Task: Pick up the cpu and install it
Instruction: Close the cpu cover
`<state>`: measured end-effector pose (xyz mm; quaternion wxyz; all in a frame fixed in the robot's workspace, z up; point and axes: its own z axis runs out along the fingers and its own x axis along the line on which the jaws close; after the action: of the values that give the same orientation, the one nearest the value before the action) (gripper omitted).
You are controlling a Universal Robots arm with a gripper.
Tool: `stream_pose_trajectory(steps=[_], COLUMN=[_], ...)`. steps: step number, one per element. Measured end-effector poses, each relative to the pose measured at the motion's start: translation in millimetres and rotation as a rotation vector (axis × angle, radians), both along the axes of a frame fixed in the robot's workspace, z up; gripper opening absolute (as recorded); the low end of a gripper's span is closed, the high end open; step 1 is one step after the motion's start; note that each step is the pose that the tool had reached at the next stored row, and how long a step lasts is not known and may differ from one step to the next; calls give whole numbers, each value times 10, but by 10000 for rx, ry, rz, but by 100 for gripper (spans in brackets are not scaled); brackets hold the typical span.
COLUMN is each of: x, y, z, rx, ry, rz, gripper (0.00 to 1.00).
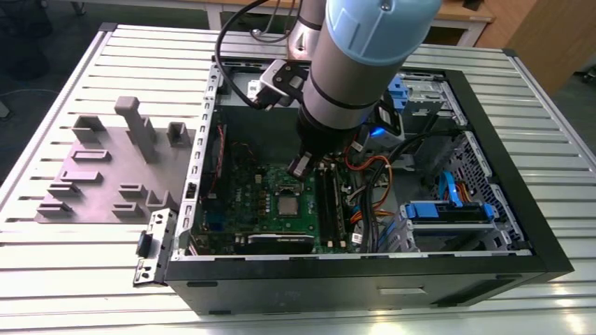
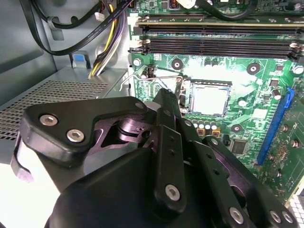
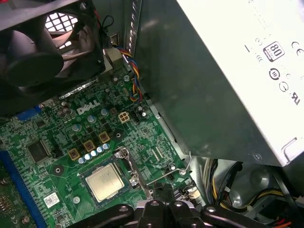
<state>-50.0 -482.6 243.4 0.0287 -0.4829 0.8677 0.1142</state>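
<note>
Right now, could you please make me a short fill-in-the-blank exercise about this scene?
1. The cpu sits in its socket on the ____ motherboard.
2. The motherboard lies inside an open computer ____.
3. In the first wrist view, a black ____ is mounted beyond the motherboard.
4. The case rests on a ____ table.

Missing words: green; case; fan; slatted

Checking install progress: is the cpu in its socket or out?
In: the cpu lies flat and square inside the socket frame on the motherboard in both wrist views.
</note>
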Motion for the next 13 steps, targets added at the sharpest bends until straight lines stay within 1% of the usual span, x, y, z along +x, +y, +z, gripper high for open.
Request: stream_pose_trajectory(steps=[13], x=[0], y=[-35], z=[0], rx=[0], ry=[1], rz=[0], gripper=[11])
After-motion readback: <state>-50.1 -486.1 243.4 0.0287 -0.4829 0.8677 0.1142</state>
